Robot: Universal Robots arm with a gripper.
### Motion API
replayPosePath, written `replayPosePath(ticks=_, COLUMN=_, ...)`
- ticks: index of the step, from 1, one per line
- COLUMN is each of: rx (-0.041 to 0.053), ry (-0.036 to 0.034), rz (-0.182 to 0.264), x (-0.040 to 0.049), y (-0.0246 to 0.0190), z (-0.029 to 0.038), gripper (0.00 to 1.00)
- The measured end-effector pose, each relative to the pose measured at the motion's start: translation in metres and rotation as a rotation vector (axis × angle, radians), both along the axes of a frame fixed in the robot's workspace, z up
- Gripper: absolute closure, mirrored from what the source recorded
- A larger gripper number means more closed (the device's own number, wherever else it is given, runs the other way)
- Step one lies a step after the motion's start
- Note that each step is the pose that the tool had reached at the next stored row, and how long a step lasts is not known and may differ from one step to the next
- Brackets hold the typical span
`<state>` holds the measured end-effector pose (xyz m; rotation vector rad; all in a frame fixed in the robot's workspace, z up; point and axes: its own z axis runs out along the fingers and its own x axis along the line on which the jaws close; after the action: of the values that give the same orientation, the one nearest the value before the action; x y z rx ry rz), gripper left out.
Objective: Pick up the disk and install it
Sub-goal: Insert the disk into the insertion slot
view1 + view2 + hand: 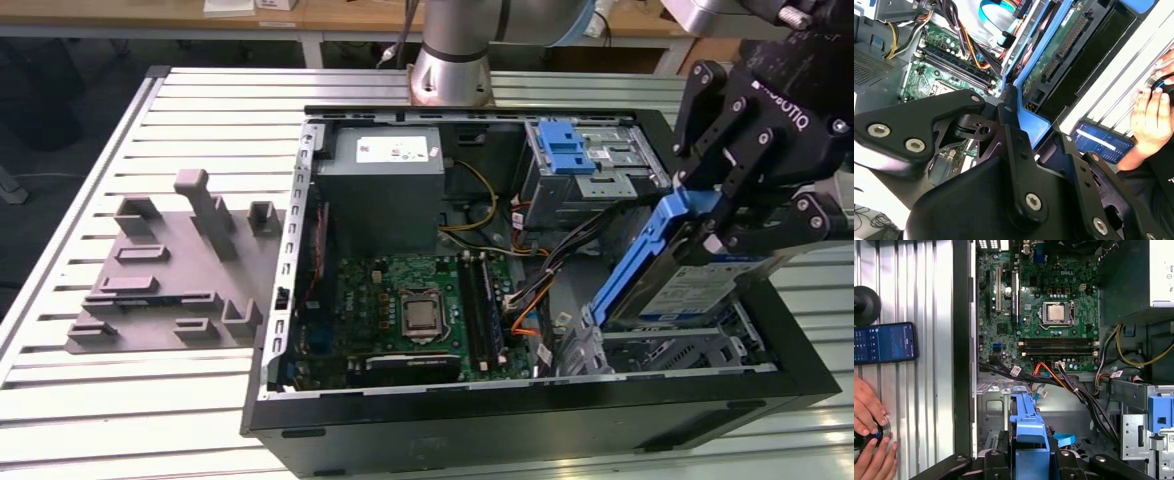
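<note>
I see the gripper [707,222] clamped on the disk [674,290], pinching its blue rail frame; the disk hangs tilted just below the gripper, over the drive cage [674,352] in the open computer case [534,425]; the motherboard [400,300] lies well aside.

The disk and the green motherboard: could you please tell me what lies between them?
A bundle of black and orange cables lies between the disk and the motherboard, shown in the exterior view and the first wrist view.
</note>
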<state>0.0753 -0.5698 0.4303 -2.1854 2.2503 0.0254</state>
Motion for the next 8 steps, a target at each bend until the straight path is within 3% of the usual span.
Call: replayPosePath(ticks=8, rx=0.0, ry=0.0, rz=0.0, x=0.0, y=0.0, z=-0.0027, gripper=0.64)
